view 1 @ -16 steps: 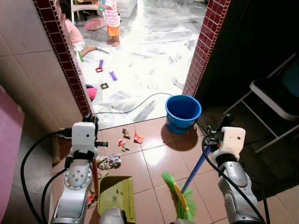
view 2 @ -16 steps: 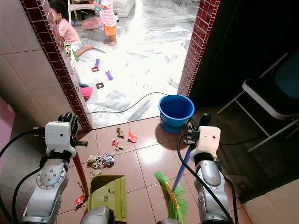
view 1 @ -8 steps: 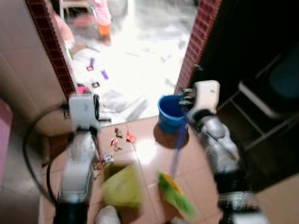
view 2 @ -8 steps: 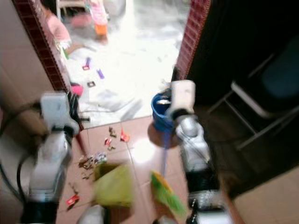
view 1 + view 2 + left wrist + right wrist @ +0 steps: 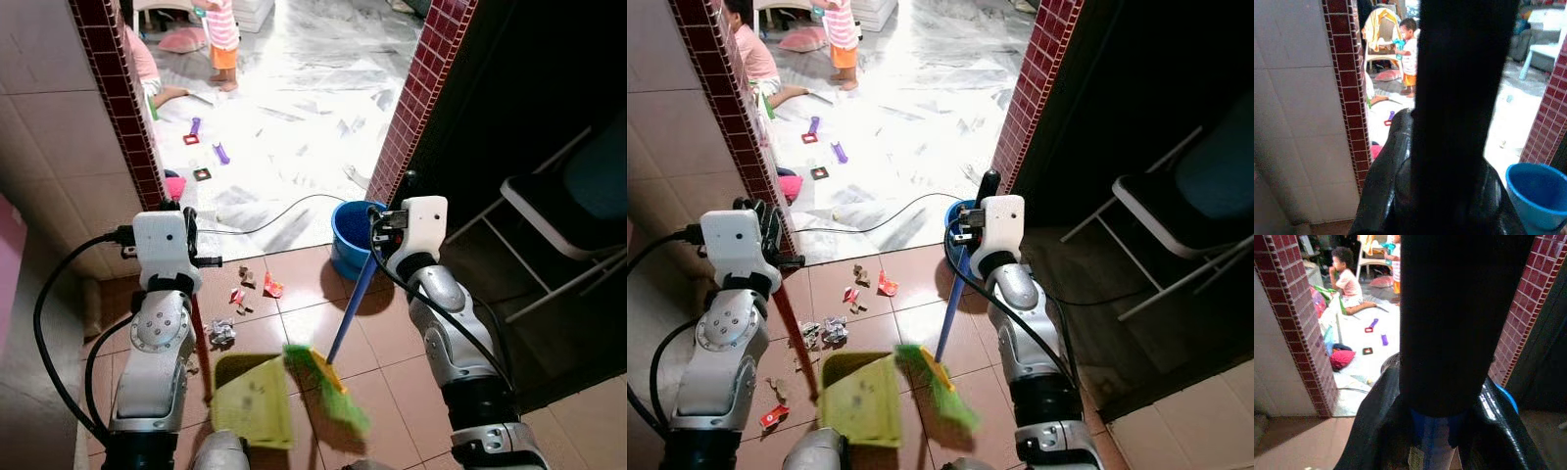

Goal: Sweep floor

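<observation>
On a brown tiled floor [image 5: 382, 338] before a doorway framed by red brick pillars, the right gripper [image 5: 988, 192] is clamped on the top of a blue-handled broom [image 5: 350, 305], whose green bristles [image 5: 323, 388] lie blurred at the front edge of a yellow-green dustpan [image 5: 253, 399]. The left gripper [image 5: 759, 217] is closed around the dustpan's red handle [image 5: 199, 338], which slants down to the pan near the lower edge of the floor. Crumpled wrappers and scraps of litter [image 5: 223, 332] are scattered on the tiles just beyond the dustpan, with more red bits [image 5: 272, 286] nearer the doorway. A blue bucket [image 5: 353, 233] stands at the threshold beside the right pillar. A black cable [image 5: 284, 211] runs across the white marble floor [image 5: 304, 88] beyond, where two children [image 5: 838, 39] and small toys [image 5: 221, 153] are seen. A folding chair [image 5: 563, 211] stands in the dark at the right.
</observation>
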`<state>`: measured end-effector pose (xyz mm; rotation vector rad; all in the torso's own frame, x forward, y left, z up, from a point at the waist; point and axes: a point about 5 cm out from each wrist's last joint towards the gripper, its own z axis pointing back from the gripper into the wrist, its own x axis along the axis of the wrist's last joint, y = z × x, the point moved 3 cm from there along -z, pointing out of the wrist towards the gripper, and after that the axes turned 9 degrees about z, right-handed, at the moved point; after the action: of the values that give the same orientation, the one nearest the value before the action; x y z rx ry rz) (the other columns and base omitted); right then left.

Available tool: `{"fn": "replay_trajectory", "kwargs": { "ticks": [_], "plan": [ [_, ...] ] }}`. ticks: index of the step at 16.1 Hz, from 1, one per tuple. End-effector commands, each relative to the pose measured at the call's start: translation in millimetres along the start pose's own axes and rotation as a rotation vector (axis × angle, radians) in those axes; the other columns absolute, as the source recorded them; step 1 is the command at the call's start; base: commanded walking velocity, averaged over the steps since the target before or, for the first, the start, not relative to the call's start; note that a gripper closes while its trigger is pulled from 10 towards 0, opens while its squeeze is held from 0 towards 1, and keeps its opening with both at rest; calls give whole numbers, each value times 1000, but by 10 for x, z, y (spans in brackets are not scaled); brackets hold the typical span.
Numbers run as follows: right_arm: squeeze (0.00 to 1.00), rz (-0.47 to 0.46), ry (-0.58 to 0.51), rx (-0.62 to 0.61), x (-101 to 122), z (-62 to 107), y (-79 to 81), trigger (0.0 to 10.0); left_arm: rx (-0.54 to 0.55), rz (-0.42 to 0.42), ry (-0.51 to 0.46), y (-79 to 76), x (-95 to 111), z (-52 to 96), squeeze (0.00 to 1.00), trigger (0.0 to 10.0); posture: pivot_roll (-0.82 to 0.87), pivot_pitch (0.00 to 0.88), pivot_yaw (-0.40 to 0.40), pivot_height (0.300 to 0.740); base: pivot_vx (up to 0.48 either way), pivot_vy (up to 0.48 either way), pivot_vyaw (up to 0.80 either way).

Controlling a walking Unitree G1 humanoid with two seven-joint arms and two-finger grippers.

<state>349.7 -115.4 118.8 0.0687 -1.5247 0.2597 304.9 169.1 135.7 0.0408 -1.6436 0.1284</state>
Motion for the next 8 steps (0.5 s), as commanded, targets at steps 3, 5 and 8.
{"fn": "replay_trajectory", "kwargs": {
  "ticks": [3,5,8],
  "plan": [
    [0,53,-1,-78,-18,0,-133,10000,33,-33,-72,12,164,14,0,10000,71,34,-87,740,0,0,0],
    [0,23,18,-62,-27,-10,-79,10000,30,-16,-72,-26,169,5,0,10000,69,41,-92,740,0,0,0],
    [0,20,-4,-11,6,-3,13,10000,17,12,-54,-113,161,21,0,10000,72,50,-96,740,0,0,0]
  ]
}}
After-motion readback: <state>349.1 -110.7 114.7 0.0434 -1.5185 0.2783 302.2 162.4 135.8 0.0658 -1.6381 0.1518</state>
